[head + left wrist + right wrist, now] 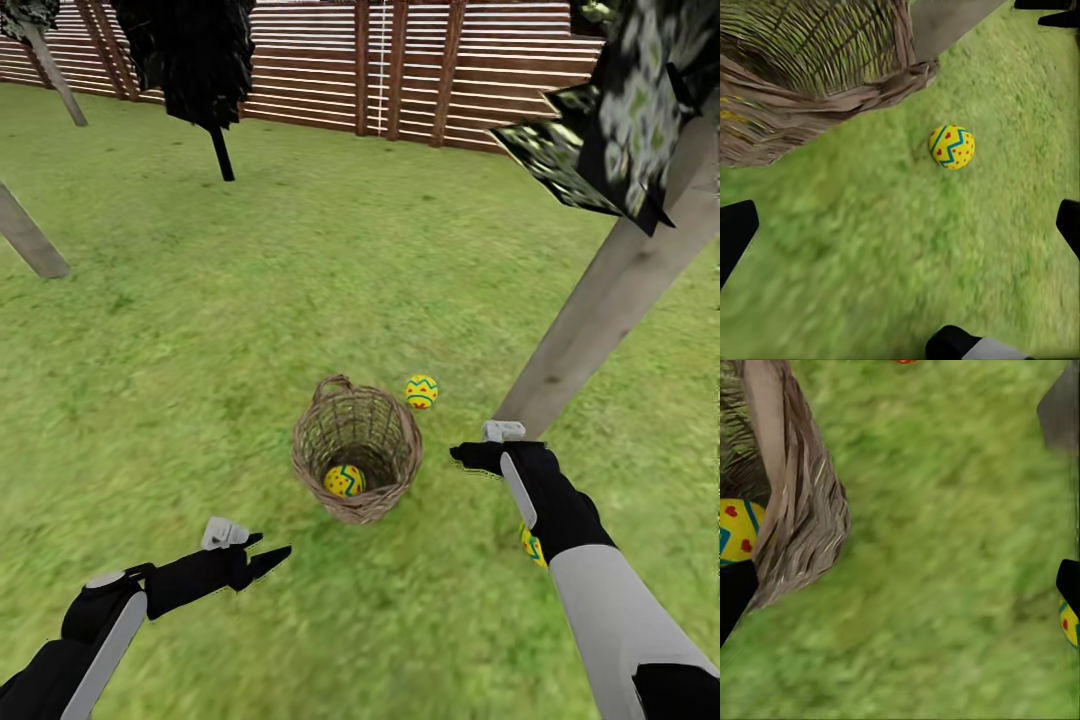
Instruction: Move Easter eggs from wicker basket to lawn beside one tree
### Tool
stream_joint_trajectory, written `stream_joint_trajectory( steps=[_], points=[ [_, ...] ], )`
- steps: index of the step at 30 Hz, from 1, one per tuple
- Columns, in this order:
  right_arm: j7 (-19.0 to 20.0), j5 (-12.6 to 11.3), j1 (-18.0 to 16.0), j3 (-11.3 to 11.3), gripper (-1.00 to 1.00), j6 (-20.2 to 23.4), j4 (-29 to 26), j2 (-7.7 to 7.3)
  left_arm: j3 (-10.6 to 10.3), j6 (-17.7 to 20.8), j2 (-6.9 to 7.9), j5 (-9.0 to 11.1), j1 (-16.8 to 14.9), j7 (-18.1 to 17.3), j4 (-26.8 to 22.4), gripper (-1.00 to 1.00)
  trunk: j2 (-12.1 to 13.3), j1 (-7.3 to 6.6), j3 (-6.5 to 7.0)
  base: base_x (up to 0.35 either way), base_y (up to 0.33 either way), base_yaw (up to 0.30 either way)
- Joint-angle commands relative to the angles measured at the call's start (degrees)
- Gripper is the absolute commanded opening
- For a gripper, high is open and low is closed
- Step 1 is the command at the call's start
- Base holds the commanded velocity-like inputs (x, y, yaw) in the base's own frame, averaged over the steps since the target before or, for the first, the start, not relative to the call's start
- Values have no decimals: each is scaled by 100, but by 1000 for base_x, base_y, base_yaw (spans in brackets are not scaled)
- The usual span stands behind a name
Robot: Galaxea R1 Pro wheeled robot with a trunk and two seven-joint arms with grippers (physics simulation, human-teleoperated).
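The wicker basket (pixel 356 440) stands on the lawn (pixel 250 300) in front of me, with one Easter egg (pixel 344 481) inside it. A second egg (pixel 421 391) lies on the grass just behind the basket, near the foot of the tree (pixel 600 310). A third egg (pixel 531 546) lies on the grass, half hidden under my right forearm. My right gripper (pixel 470 457) hangs open just right of the basket and holds nothing. My left gripper (pixel 262 557) is open low at the basket's near left. The left wrist view shows the basket (pixel 802 82) and an egg (pixel 952 147) on the grass.
A brown slat fence (pixel 420 70) closes the far side of the garden. Other trunks (pixel 30 240) stand at the far left, and a dark tree (pixel 205 60) at the back. Open grass stretches to the left and behind the basket.
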Motion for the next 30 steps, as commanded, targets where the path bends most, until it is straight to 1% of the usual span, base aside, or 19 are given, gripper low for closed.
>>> stream_joint_trajectory(
  steps=[1, 4, 10, 15, 20, 25, 29, 30],
  points=[
    [-21, -39, -3, -31, 100, 29, -56, -1, -4, 40, 4, 42, -2, 9, -1, 100, 40, -21, 22, 172, 242, -184],
    [-86, -31, -3, -109, 100, 38, -116, -1, -4, 40, 4, 47, -2, 9, -1, 100, 160, -87, 99, 181, 241, -175],
    [-119, -27, -3, -130, 100, 46, -125, 6, -4, 40, 4, 48, -2, 9, -1, 100, 401, -219, 253, 186, 241, -171],
    [-121, -21, -3, -125, 100, 69, -103, 8, -4, 40, 4, 46, -2, 9, 5, 100, 401, -219, 291, 186, 241, -171],
    [-121, -21, -3, -122, 100, 247, -105, 8, -4, 40, 4, 40, -2, 8, 8, 100, 601, -329, 416, 186, 241, -161],
    [-121, -20, -3, -121, 100, 273, -103, 22, -4, 40, 4, 40, -2, 7, 8, 100, 802, -438, 513, 141, 254, -31],
    [-121, -20, -3, -121, 100, 275, -105, 23, -4, 40, 4, 40, -2, 8, 8, 100, 962, -526, 585, 38, 272, 15],
    [-121, -20, -3, -122, 100, 275, -105, 24, -4, 40, 4, 40, -2, 8, 8, 100, 962, -526, 587, 9, 276, 101]
  ],
)
